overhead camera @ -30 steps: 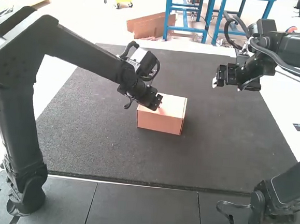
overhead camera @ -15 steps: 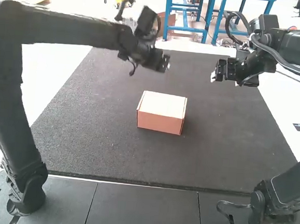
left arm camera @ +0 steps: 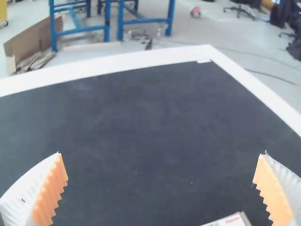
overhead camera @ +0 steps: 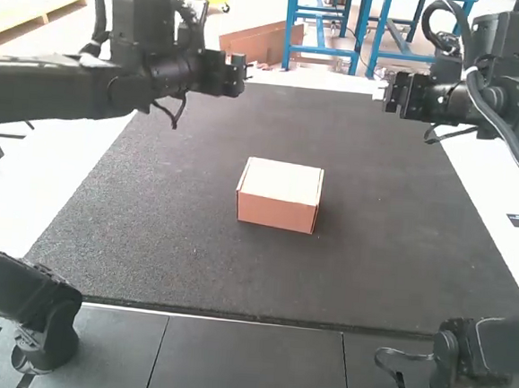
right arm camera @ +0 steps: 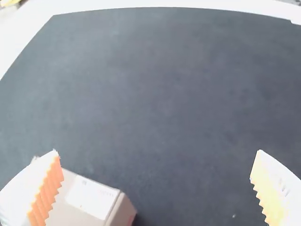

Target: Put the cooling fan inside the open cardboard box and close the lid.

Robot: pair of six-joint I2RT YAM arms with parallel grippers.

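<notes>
A small cardboard box (overhead camera: 279,195) stands with its lid shut in the middle of the black mat (overhead camera: 382,231). My left gripper (overhead camera: 237,74) hangs high above the mat's middle, roughly over the box's left side, open with nothing between its fingers. In the left wrist view its orange-padded fingers (left arm camera: 47,193) stand wide apart and a corner of the box (left arm camera: 225,220) peeks in at the edge. My right gripper (overhead camera: 396,92) hangs high over the mat's far right, open and empty. The right wrist view has the box (right arm camera: 89,205) beside one finger (right arm camera: 43,188).
The black mat covers most of the table, with white table edge (overhead camera: 511,191) around it. Both arms reach in from the sides at height. Blue metal frames (overhead camera: 331,24) stand beyond the table's far edge.
My left gripper rose from the box's top corner, almost straight up. My right gripper lifted slightly.
</notes>
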